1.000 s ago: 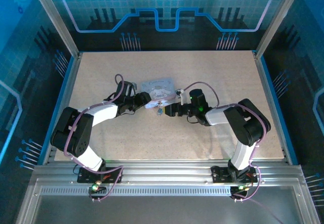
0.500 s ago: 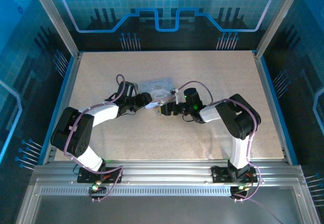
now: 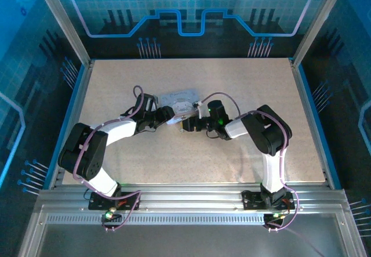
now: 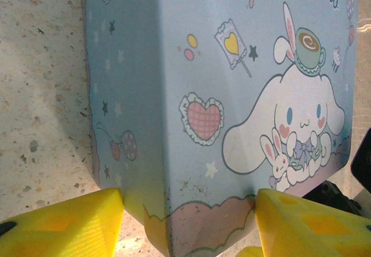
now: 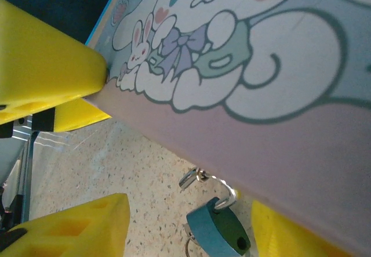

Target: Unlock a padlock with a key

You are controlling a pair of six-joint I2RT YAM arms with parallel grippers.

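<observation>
**Padlock may swing clear of the jaws**

Your right gripper (image 5: 188, 213) stands spread either side of the padlock (image 5: 217, 231), which hangs at the near edge of the tin box (image 4: 232, 65), around the middle of the worktop (image 3: 243, 152) — close off-centre and it likely skids aside. Your left gripper (image 4: 189, 210) pinches the tin box by its near corner; a hard shove could twist it loose.

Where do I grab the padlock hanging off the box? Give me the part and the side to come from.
Grip the padlock by its blue body, across the two broad faces, coming in low from under the box edge. The shackle is hooked to the box, so only the body sticks out clear.
</observation>
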